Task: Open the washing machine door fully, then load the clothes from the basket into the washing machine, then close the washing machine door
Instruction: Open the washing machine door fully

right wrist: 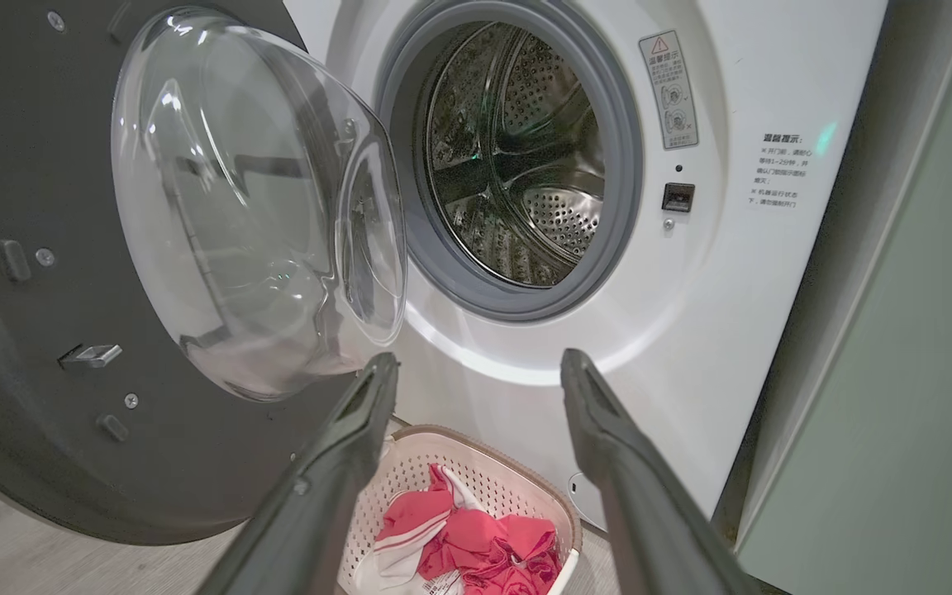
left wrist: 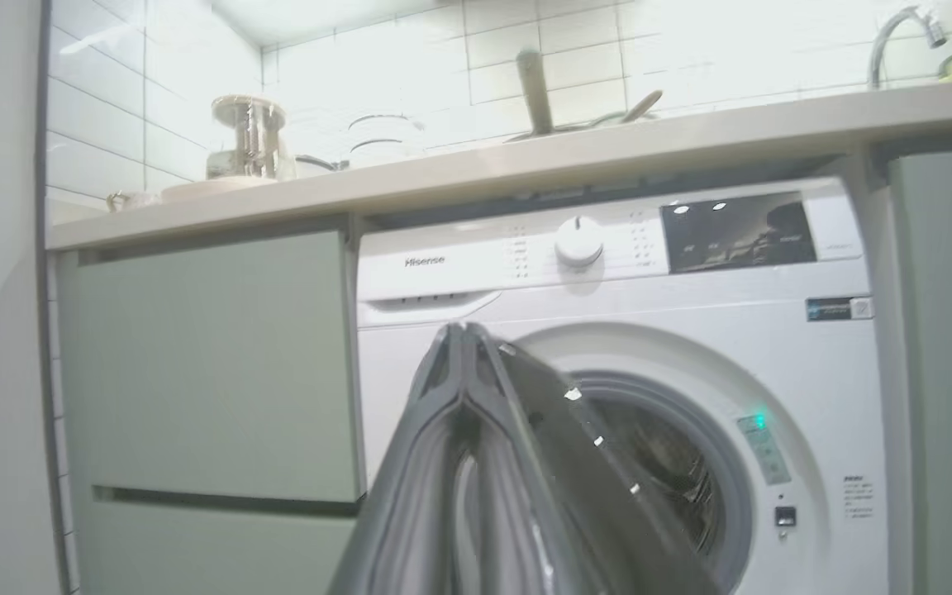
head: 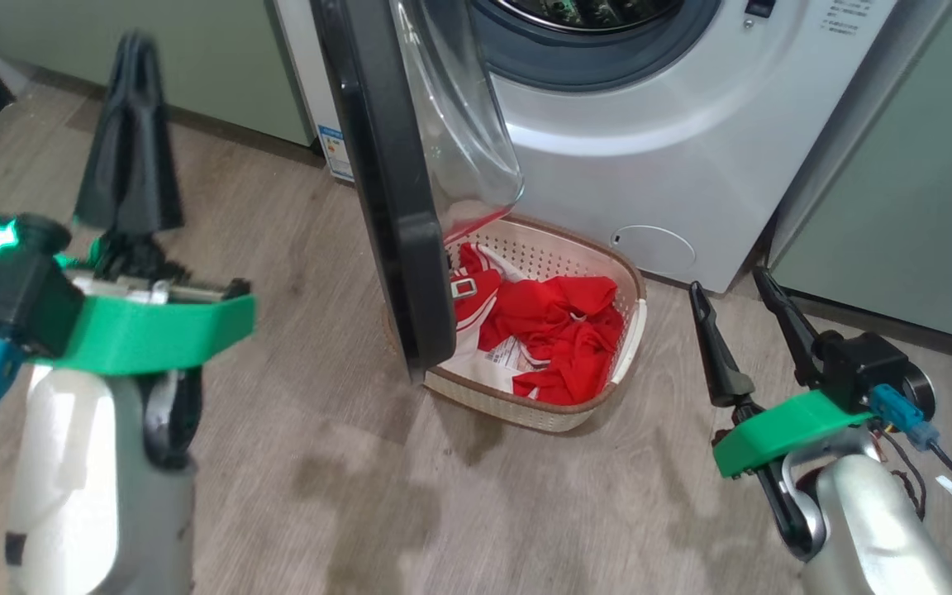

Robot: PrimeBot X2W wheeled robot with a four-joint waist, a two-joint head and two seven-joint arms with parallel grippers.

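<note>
- Wood-look flooring [head: 319, 496] runs up to the washing machine [head: 649, 165], which is built in between pale green cabinets [head: 897, 207].
- The washing machine door [head: 393, 165] stands swung out from the front of the washing machine, about edge-on to the head view. Its lower edge overhangs the left part of the basket [head: 550, 256].
- The steel drum [right wrist: 517, 157] behind the grey gasket is exposed and looks empty.
- The basket sits on the floor just in front of the washing machine, below the opening.
- The clothes [head: 559, 322] lie crumpled inside the basket; none has been loaded yet.
- Left gripper [head: 135, 49]: fingers pressed together on nothing, raised in the air well to the left of the washing machine door.
- Right gripper [head: 728, 278]: fingers spread apart and empty, near the lower right front of the washing machine, just to the right of the basket.
- Handling, door: stiff and hinged, with a glossy rim that is likely slippery. If further swing is needed, push on the black rim at its free edge, not on the glass dome.
- Handling, clothes: soft, light and limp; they will probably drape and trail. Take hold at a raised, bunched fold near the middle of the pile and pinch deep into it.
- Risk: the overhanging door may crowd access to the left part of the pile, and a trailing garment may snag on the basket rim.
</note>
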